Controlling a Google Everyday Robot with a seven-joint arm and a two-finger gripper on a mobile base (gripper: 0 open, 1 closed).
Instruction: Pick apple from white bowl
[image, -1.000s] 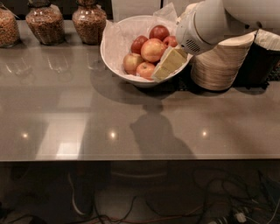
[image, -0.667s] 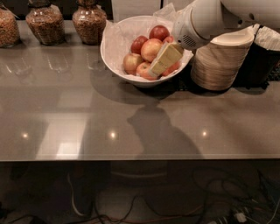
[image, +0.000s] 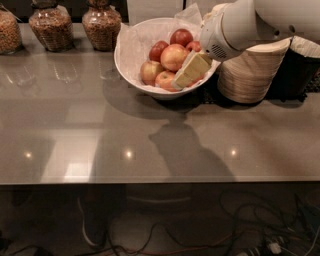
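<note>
The white bowl lined with crinkled white paper stands at the back middle of the grey table. It holds several red and yellow apples. My gripper, cream-coloured on a white arm, reaches in from the right over the bowl's right rim. It hovers above the apples on the right side of the pile and hides part of them. No apple is lifted.
Three glass jars of brown food stand at the back left. A stack of tan disposable bowls stands just right of the white bowl, with a dark container beyond it. Cables lie on the floor under the table's front edge.
The gripper has stayed almost in place. The apples and the bowl have not visibly moved.
</note>
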